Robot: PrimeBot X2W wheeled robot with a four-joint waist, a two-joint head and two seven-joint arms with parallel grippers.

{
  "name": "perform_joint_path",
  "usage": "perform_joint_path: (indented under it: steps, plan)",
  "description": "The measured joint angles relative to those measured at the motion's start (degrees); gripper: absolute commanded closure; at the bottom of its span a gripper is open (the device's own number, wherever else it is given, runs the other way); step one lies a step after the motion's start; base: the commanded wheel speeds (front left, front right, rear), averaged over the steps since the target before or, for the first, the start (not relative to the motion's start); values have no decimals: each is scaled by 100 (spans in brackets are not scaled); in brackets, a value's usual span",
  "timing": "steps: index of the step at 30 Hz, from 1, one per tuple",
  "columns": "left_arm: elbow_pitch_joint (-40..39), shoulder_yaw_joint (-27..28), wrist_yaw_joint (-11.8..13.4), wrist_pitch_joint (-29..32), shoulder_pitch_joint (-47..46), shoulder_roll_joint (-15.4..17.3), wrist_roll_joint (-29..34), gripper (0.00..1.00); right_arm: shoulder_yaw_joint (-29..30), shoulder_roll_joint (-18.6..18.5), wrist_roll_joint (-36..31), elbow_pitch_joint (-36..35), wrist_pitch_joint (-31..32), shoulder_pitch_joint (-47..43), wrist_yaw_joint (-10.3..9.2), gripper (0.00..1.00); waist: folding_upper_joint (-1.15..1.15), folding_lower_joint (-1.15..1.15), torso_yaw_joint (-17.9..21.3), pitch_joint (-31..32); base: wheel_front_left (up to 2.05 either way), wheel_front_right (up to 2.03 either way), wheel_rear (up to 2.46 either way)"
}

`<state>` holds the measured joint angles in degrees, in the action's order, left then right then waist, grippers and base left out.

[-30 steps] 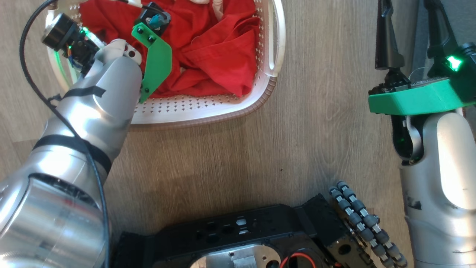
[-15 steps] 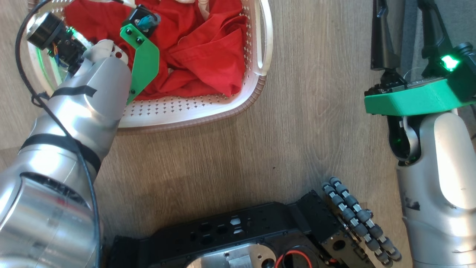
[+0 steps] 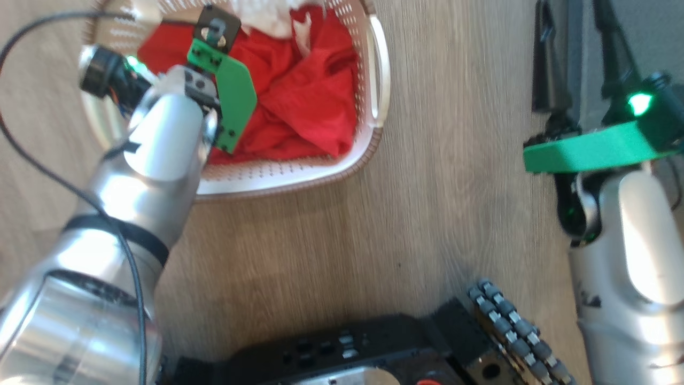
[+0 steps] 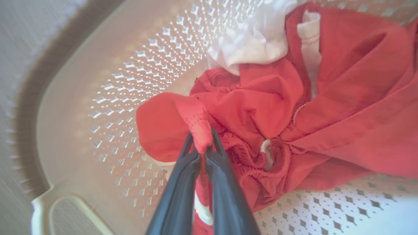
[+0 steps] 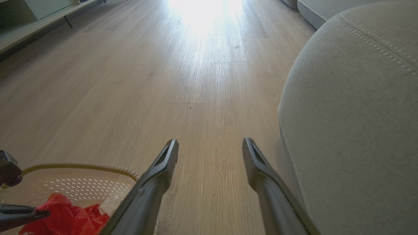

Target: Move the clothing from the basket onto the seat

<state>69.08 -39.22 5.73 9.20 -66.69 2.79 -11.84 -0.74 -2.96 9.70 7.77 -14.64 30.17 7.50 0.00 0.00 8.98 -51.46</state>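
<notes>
The cream perforated basket [image 3: 299,179] stands on the wood floor with the red clothing [image 3: 304,101] bunched inside. In the left wrist view my left gripper [image 4: 200,138] is shut on a raised fold of the red clothing [image 4: 326,107], inside the basket [image 4: 107,107]. A white cloth [image 4: 254,45] lies at the far side of the pile. My right gripper [image 3: 577,48] hangs open and holds nothing, off to the basket's right. The right wrist view has that gripper [image 5: 210,143] above bare floor, with the grey seat [image 5: 352,114] close on its right and the basket [image 5: 81,186] at lower left.
My black wheeled base [image 3: 347,347] lies at the bottom of the head view. Wood floor [image 5: 196,81] stretches ahead of the right gripper. A low shelf unit [image 5: 32,19] runs along the far left, and another grey cushion [image 5: 326,9] sits at the far right.
My left gripper has shut on a fold of the red clothing. The head camera has shifted and the picture is blurred. The right gripper stays open.
</notes>
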Motion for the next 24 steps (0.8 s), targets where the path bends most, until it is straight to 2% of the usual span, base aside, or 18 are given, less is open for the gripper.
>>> perform_joint_path:
  steps: [9, 19, 24]
  plan:
    - [-229, 586, -234, -1199, 946, -59, -893, 100, -187, 2, 186, 692, 0, -561, 0, 0, 0, 0, -267, 1190, 0, 0, 0]
    - [-459, 803, -323, -1996, 2005, -82, -1406, 100, -210, -4, -8, 1099, 0, -1218, 0, 0, 0, -1, -645, 2668, 0, 0, 0]
    - [-806, 943, -354, -2245, 2637, -46, -1551, 100, -326, -136, 46, 1383, 1, -1624, 0, 0, 1, -1, -847, 3461, 0, 0, 0]
